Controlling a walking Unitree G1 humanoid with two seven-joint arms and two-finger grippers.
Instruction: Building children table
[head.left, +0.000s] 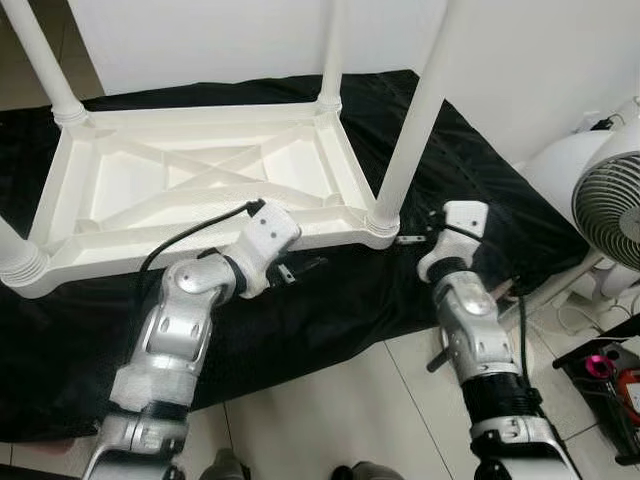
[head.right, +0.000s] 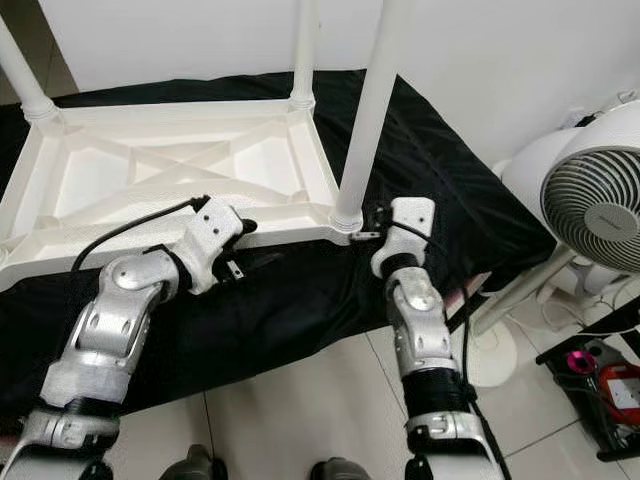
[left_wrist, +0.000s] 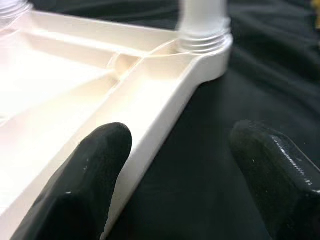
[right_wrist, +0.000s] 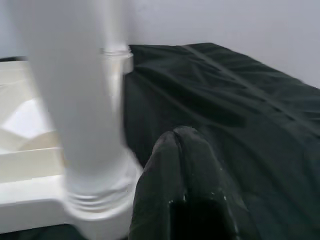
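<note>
Our grippers at the upturned white plastic children's table (head.left: 190, 180) on black cloth (head.left: 330, 300).
Left gripper (left_wrist: 180, 175) jaws spread astride its rim; right gripper (right_wrist: 185, 165) jaws pressed together beside the near white leg (head.left: 415, 120).

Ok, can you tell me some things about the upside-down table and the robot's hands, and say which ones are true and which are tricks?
1. The white table lies upside down on a black cloth. True.
2. The left gripper has its fingers spread, one either side of the table's rim. True.
3. The right gripper is far from any leg. False: it sits right beside the near corner leg.
4. A fan stands to the robot's left. False: it stands to its right.
</note>
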